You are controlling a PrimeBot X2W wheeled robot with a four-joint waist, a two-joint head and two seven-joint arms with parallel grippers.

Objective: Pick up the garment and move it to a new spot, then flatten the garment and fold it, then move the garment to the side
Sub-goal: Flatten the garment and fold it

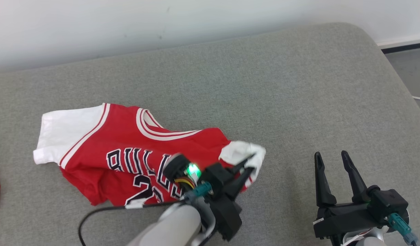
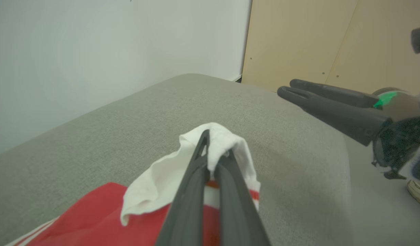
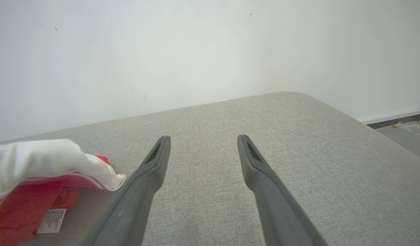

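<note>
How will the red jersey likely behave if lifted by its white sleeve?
Probably floppy: the jersey lies rumpled, its white sleeve bunched in the shut left pincer. Likely light, thin cloth, so it should drape and trail, not hold shape.

I am counting one jersey, one other red item and one grey cushion [image 1: 281, 85]. I am seeing the left gripper [image 1: 249, 163] and the right gripper [image 1: 331, 153], two altogether, each carrying two fingers [image 3: 151, 171].
</note>
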